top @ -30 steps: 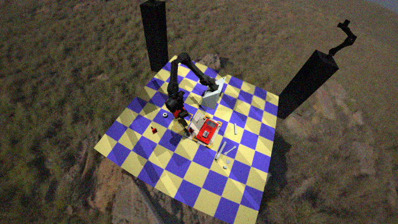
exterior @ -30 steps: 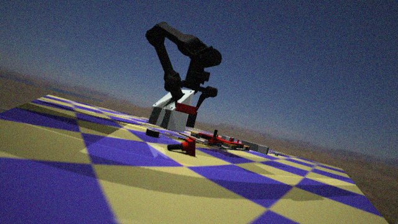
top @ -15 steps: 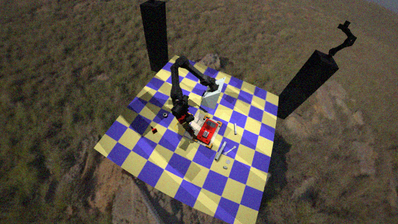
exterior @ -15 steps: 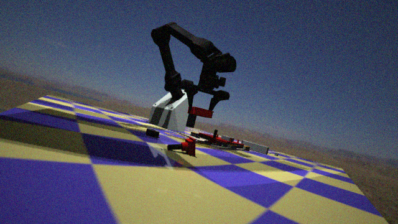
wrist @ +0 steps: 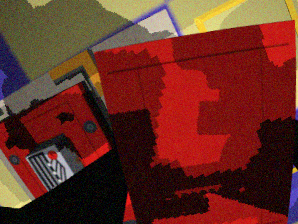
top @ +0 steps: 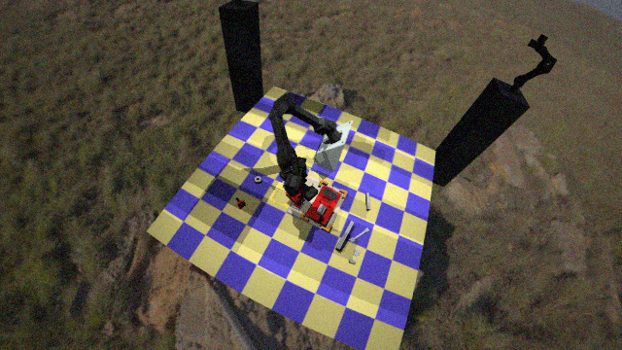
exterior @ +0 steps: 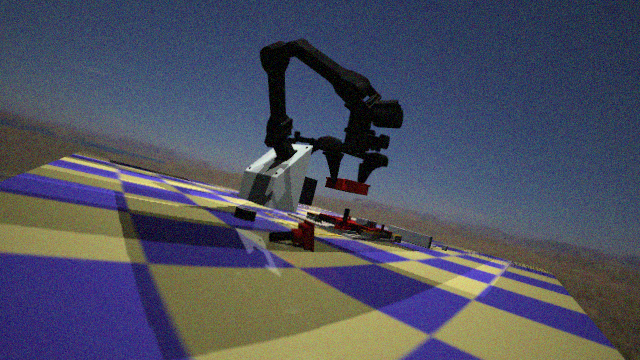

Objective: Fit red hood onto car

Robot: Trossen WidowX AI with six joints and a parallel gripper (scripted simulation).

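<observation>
The fingers of the gripper grip the red hood between their tips, above the table. Lowered off-line beside the chassis, its corners might miss the pegs and jam.
</observation>
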